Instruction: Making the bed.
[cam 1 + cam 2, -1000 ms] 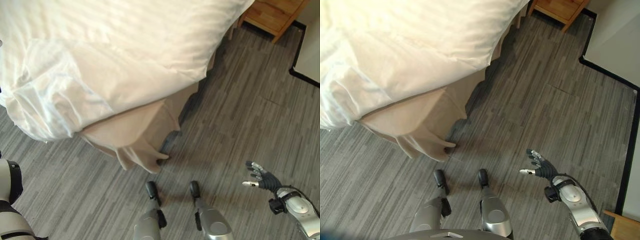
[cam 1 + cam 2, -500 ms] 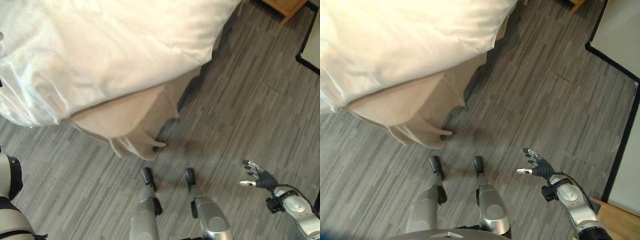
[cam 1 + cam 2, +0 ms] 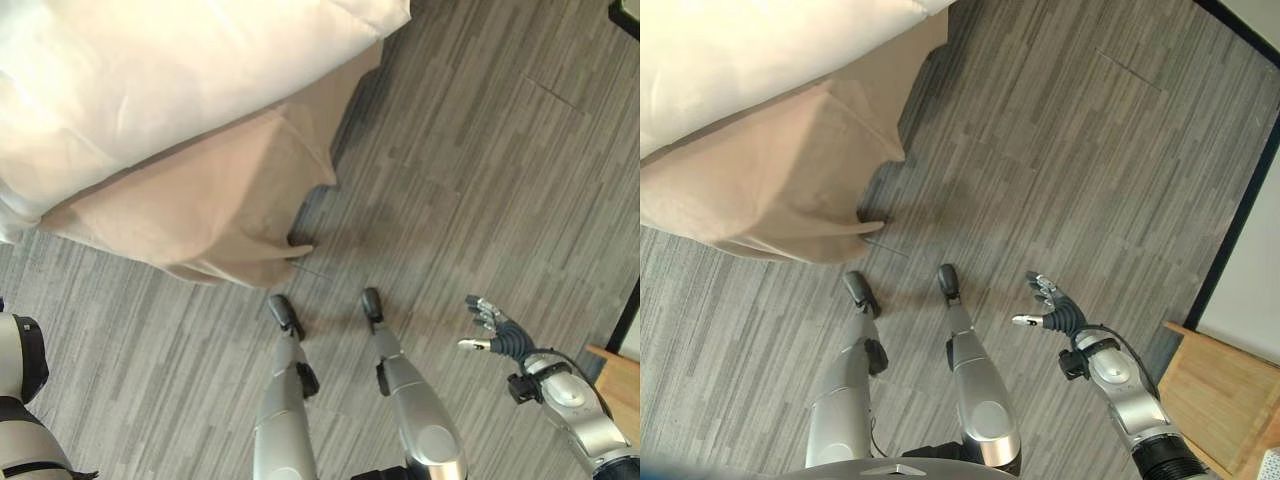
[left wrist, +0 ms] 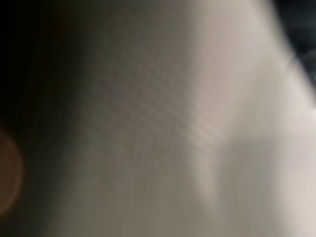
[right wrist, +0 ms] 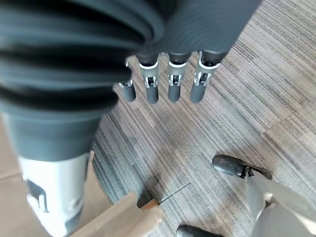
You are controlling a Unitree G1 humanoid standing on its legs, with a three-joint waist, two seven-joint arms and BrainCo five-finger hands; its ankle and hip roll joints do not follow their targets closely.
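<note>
Right eye view: right hand (image 3: 1052, 310) hangs over grey floor (image 3: 1120, 180), fingers relaxed, holding nothing.

Silver-grey arm ending in a dark-covered hand.
The right hand (image 3: 497, 333) has a dark ribbed cover over its back and wrist, silver fingers (image 5: 174, 84) with dark tips set in a row, a thumb apart, and a smooth silver-grey forearm behind a black wrist band.
</note>
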